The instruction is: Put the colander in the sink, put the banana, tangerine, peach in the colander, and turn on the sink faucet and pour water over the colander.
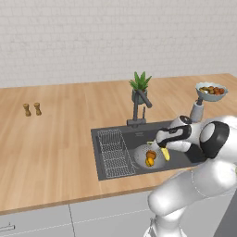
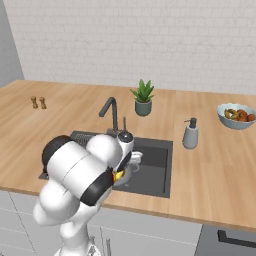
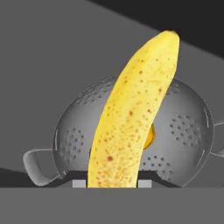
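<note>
Item, the banana (image 3: 131, 113): we record it held between the jaws of the gripper (image 1: 163, 149), yellow with brown freckles, its length running up and away from the hand over the colander (image 3: 183, 127) in the hand view; in the left base view its yellow end (image 1: 165, 154) hangs just beside the colander's right rim. Item, the colander (image 1: 141, 156): grey perforated bowl standing in the sink (image 1: 106, 134), in the middle of the basin, one loop handle (image 3: 39, 166) plain in the hand view. Inside it we list the peach (image 1: 151, 154), darker orange, and the tangerine (image 1: 149, 162), brighter, touching one another; from the hand camera the banana covers most of them, and a small orange patch (image 3: 150, 135) shows at its edge. Item, a wire rack (image 1: 115, 152) filling the left part of the basin, beside the colander. Item, the sink faucet (image 1: 139, 109) behind the sink's far edge, spout arm angled over the basin. Item, a potted plant (image 1: 140, 85) just behind the faucet. Further out on the wooden counter (image 1: 55, 139): a soap dispenser (image 2: 190, 134) right of the sink, a pale bowl of fruit (image 2: 236, 115) beyond it, and two small brown shakers (image 1: 32, 109) close together at far left. The arm's white bulk stands across the near sink edge in the right base view, hiding most of the basin there.
</note>
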{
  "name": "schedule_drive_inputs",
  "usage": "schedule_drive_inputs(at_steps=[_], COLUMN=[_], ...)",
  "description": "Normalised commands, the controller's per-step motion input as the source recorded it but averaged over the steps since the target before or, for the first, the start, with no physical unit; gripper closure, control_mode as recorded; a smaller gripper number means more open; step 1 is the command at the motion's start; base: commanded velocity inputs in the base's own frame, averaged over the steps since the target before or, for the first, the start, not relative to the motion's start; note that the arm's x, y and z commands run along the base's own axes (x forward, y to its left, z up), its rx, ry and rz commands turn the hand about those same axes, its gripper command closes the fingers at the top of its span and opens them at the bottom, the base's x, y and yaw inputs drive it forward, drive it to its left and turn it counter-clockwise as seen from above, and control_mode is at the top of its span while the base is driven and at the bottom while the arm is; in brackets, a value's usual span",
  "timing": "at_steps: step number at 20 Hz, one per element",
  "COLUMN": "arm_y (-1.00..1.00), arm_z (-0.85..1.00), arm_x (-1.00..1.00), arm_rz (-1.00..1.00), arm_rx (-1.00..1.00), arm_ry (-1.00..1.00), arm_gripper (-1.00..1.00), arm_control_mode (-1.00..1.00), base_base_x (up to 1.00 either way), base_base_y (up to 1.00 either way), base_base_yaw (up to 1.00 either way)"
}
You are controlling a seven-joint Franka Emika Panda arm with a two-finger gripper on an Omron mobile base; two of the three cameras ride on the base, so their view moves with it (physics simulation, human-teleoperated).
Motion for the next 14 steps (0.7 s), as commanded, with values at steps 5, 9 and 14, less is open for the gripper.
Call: schedule_drive_inputs(at_steps=[5,9,14], arm_y=[0.05,0.02,-0.18], arm_z=[-0.38,-0.31,-0.47], arm_x=[0.34,0.44,0.27], arm_rz=[0.01,0.0,0.04], arm_rx=[0.08,0.05,0.09], arm_ry=[0.09,0.17,0.09], arm_gripper=[1.0,1.0,1.0], arm_control_mode=[-1.0,-1.0,-1.0], base_base_x=[0.0,0.0,0.0], base_base_y=[0.0,0.0,0.0], base_base_yaw=[0.0,0.0,0.0])
